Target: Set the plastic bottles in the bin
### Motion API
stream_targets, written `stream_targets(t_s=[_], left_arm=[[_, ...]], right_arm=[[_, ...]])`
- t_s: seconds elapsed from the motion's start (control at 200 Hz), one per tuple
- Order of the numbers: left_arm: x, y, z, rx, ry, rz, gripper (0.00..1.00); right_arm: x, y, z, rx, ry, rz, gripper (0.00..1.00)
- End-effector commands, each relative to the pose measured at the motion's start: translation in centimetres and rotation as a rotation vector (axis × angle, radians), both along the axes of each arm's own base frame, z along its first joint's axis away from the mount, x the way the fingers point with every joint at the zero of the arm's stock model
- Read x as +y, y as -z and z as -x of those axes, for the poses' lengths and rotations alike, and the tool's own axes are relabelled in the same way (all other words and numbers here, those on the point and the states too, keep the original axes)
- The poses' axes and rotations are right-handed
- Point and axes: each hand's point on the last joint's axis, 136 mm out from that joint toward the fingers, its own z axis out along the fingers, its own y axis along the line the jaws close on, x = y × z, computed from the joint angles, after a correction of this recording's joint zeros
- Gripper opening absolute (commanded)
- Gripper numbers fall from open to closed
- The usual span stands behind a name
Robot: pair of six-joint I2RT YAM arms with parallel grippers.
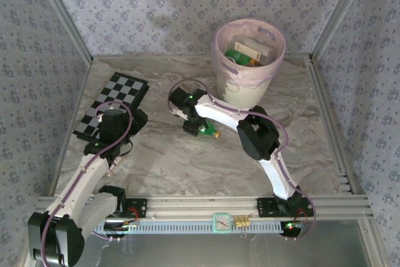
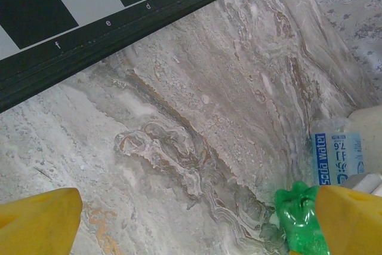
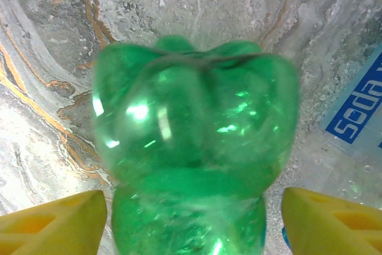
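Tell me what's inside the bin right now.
In the top view, the bin holds a green bottle and a pale bottle lying across the top, inside a pink bag. Whatever lies beneath them, and the bin's bottom, is covered.

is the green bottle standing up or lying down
Lying down: the green bottle lies lengthwise on the table, its cap pointing sideways.

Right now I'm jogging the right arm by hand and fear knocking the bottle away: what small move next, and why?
Probably close the right gripper. In its wrist view the green bottle lies between the open yellow fingers, with slight gaps on both sides, so it looks framed for a grasp. It lies on the table, not yet in the bin.
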Motion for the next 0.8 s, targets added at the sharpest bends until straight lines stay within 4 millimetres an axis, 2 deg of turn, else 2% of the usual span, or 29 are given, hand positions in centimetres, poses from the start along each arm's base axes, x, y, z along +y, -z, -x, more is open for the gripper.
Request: stream_targets(t_s=[0.0,0.27,0.455,0.58,0.795], left_arm=[[0.0,0.1,0.3,0.004,0.006,0.008,1.00],[0.0,0.0,0.5,0.002,0.005,0.014,1.00],[0.1,0.0,0.6,0.001,0.003,0.010,1.00],[0.1,0.0,0.7,0.002,0.001,0.012,1.00],[0.1,0.0,0.7,0.000,0.001,0.010,1.00]], right_arm=[[-0.9,0.7,0.7,0.022,-0.016,0.048,0.75],[-0.6,1.4,1.1,0.049,-0.024,0.042,0.72],[-0.6,1.4,1.2,0.052,-0.028,0.043,0.57],[-0.3,0.9,1.3,0.049,-0.030,0.026,0.49],[0.3,-1.0,1.1,0.025,-0.036,-0.034,0.46]])
